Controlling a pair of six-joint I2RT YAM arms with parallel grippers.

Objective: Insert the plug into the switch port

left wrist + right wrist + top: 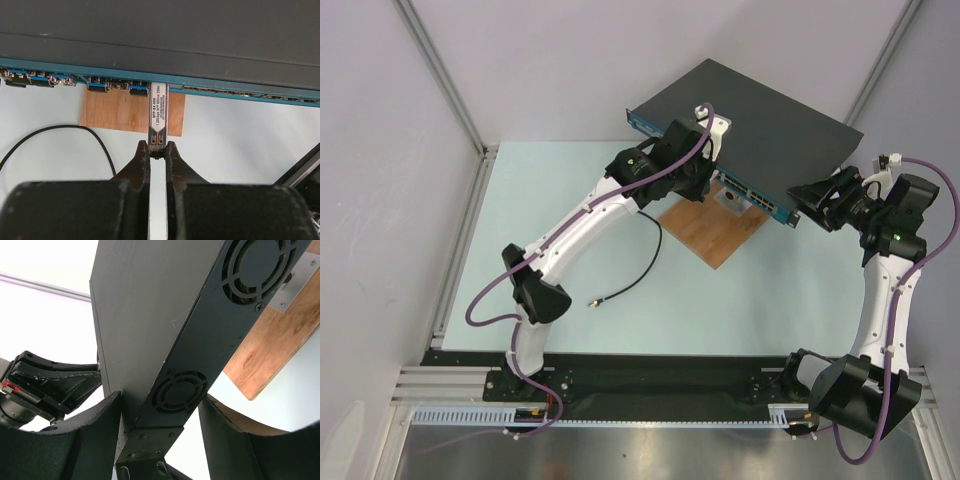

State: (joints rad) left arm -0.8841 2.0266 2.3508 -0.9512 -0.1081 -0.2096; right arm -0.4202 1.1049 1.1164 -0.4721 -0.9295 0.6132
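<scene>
The switch (750,120) is a flat black box with a blue port-lined front, lying slantwise at the back of the table. My left gripper (158,147) is shut on the rear end of the plug (158,112), a slim silver module with a white label. The plug's far end meets the blue front face (115,75) at a port beside several blue-tabbed ports; its depth cannot be told. In the top view the left gripper (703,180) sits at the switch's front. My right gripper (160,399) is clamped on the switch's right end (180,390), one finger on top and one beneath.
A brown wooden board (720,232) lies under the switch's front edge, with a small metal bracket (732,203) on it. A loose black cable (638,270) with a gold tip curls on the pale table near the left arm. Aluminium frame rails (460,250) border the left side.
</scene>
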